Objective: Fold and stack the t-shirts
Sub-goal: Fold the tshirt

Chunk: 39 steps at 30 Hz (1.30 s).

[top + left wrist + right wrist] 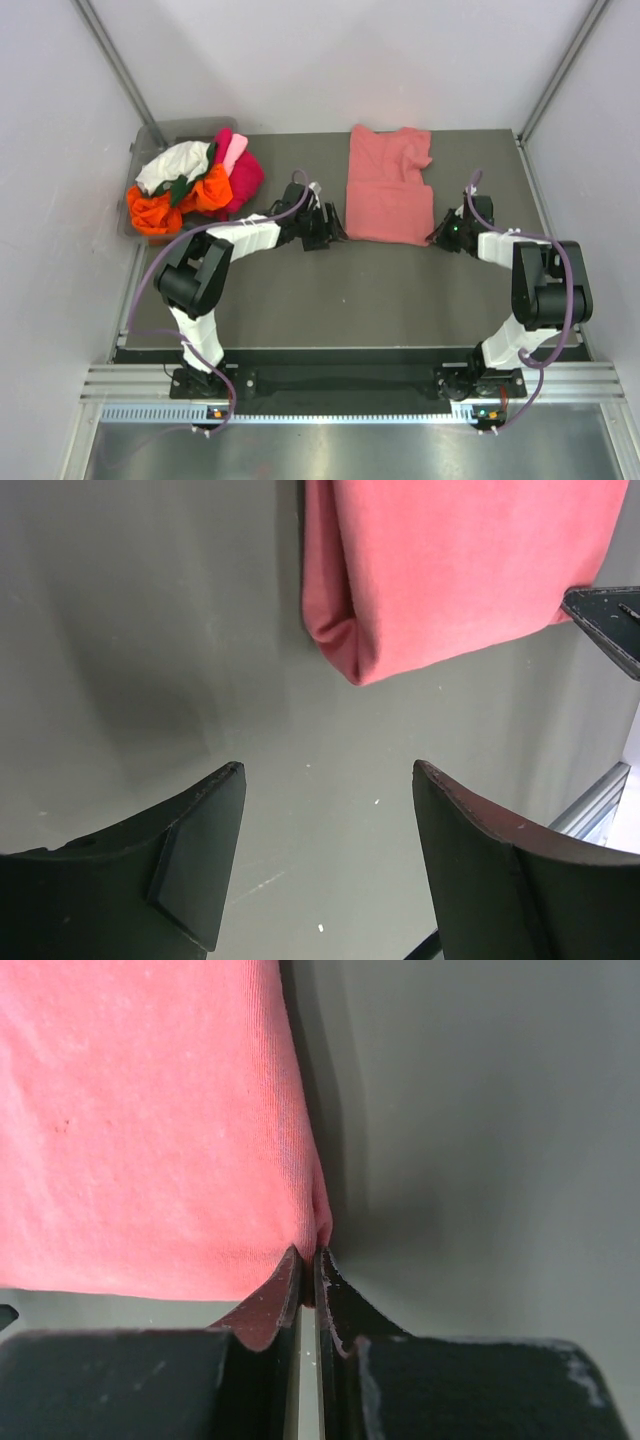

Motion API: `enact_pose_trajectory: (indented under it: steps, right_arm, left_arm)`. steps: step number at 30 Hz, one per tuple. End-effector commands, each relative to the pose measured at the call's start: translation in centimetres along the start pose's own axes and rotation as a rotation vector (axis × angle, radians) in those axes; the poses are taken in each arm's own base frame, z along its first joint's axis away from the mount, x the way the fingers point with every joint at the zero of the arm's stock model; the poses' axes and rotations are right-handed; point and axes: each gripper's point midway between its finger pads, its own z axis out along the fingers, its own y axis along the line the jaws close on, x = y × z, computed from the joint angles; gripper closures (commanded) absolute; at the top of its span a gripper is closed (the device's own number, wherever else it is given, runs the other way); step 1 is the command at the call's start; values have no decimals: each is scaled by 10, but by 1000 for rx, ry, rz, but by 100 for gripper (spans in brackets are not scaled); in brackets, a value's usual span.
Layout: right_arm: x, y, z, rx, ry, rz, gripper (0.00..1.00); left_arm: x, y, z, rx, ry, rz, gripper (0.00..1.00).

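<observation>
The salmon-pink t-shirt (388, 185) lies partly folded at the back middle of the dark table. My right gripper (438, 236) is shut on its near right corner; in the right wrist view the jaws (308, 1258) pinch the cloth's corner (150, 1130). My left gripper (336, 228) is open and empty just off the shirt's near left corner. In the left wrist view the folded corner (450, 570) lies ahead of the gripper (328, 780), apart from it. The other t-shirts, orange, white, magenta, light pink and dark green, are piled (190, 185) at the back left.
The pile sits in a clear bin (150, 135) at the table's back left corner. Bare dark mat (350, 290) lies between the arms and the shirt. White walls and metal posts close in the sides. The right gripper's finger (610, 620) shows in the left wrist view.
</observation>
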Motion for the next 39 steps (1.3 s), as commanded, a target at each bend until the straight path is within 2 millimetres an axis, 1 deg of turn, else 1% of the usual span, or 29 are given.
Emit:
enact_pose_trajectory:
  steps: [1,2,4,11,13,15,17,20,21,24,25,26,28,30,33,35,37,38,39]
  right_arm:
    - [0,6,0,-27,-19,-31,98]
    - [-1,4,-1,-16,-28,-30,100]
    - [-2,3,-3,-9,-38,-33,100]
    - [-1,2,-4,-7,-41,-34,100]
    - [-2,3,-6,-9,-47,-35,100]
    - [-3,4,-6,-10,-50,-39,100]
    - [-3,3,-6,-9,-49,-37,100]
    - [-3,3,-6,-7,-48,-40,100]
    - [-2,3,-7,-8,-47,-39,100]
    - [-3,3,-6,-4,-50,-39,100]
    - [-3,3,-6,-5,-51,-40,100]
    - [-3,3,-6,-6,-50,-44,100]
    - [-3,3,-6,-3,-48,-41,100]
    - [-3,3,-6,-3,-51,-41,100]
    - [-3,3,-6,-3,-51,-41,100]
    - [-4,3,-6,-4,-52,-41,100]
    - [-4,3,-7,-4,-53,-41,100]
    - [-4,3,-7,-3,-54,-41,100]
    - [-3,2,-7,-1,-53,-43,100]
  left_arm:
    - [-5,-14,3,35,-44,26,27]
    - [-4,-16,4,36,-43,27,27]
    - [-7,-17,5,38,-49,29,27]
    - [-7,-18,8,27,-55,29,28]
    - [-7,-18,10,25,-54,28,31]
    - [-7,-17,14,22,-50,20,34]
    - [-6,-17,18,20,-42,11,40]
    - [-8,-15,23,12,-44,-8,40]
    - [-12,-15,24,7,-55,-10,39]
    - [-19,-23,32,43,-61,-16,40]
    - [-16,-21,38,36,-50,-28,40]
    - [-20,-23,40,42,-56,-29,40]
    - [-21,-20,45,41,-55,-41,42]
    - [-24,-22,48,40,-61,-42,46]
    - [-29,-15,52,7,-70,-50,50]
    - [-31,-10,53,-10,-76,-59,55]
    - [-32,-9,55,-3,-75,-70,68]
    - [-33,-10,55,9,-70,-74,72]
    - [-33,-10,57,11,-69,-79,80]
